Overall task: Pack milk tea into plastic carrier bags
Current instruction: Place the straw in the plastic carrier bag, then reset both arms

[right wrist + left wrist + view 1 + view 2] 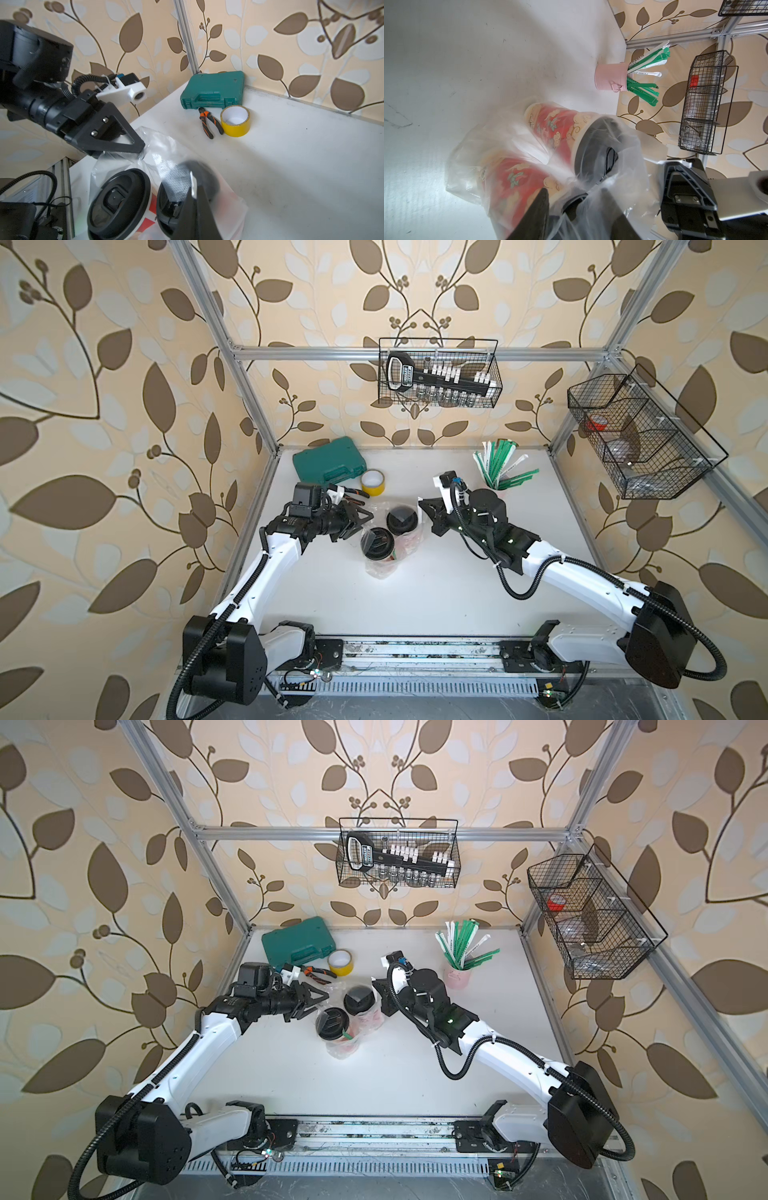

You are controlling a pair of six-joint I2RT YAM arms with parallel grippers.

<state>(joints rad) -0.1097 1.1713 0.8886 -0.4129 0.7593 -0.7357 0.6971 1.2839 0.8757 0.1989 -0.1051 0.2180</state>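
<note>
Two milk tea cups, red with black lids, stand side by side at mid-table inside the clear plastic carrier bag: the near cup and the far cup. My left gripper is at the cups' left. Its jaws stand apart, and bag film lies draped over one finger. My right gripper is at the far cup's right, with its fingers together on the bag's upper edge above that lid.
A green tool case, a yellow tape roll and orange-handled pliers lie behind the left gripper. A pink cup of straws stands behind the right arm. Wire baskets hang on the walls.
</note>
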